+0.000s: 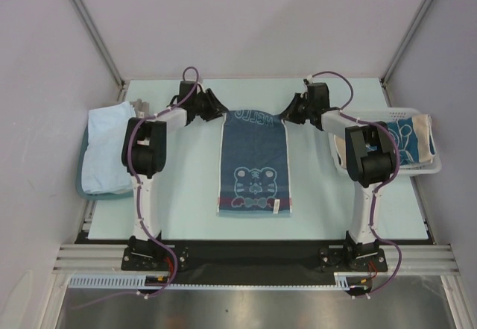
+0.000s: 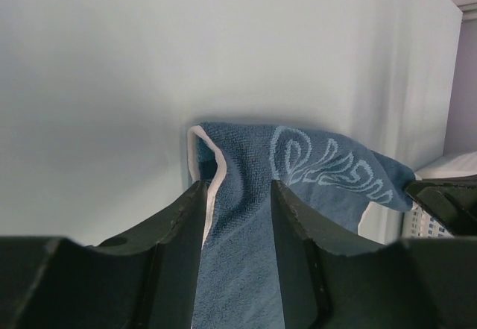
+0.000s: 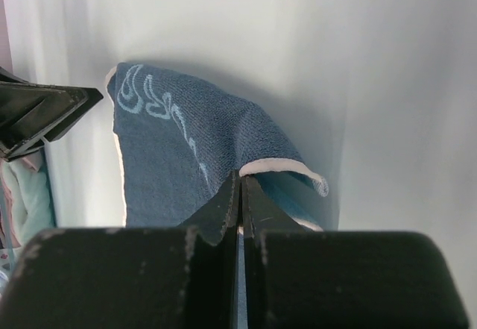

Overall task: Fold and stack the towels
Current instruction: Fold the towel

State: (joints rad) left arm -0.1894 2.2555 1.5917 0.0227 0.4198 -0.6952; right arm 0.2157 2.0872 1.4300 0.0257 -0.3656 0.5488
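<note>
Here, note that the dark blue rectangular cloth towel (image 1: 253, 166) with white line drawing lies lengthwise at the centre of the pale table (image 1: 186, 195). Your right gripper (image 3: 240, 186) pinches its far right corner; your left gripper (image 2: 238, 192) stands parted around the far left corner

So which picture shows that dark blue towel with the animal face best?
The top external view: the dark blue towel lies whole, spread flat. The left wrist view shows only the far end, with one corner inside the left pincer. The right wrist view shows only the far end too, with the other corner pinched by the right pincer.
</note>
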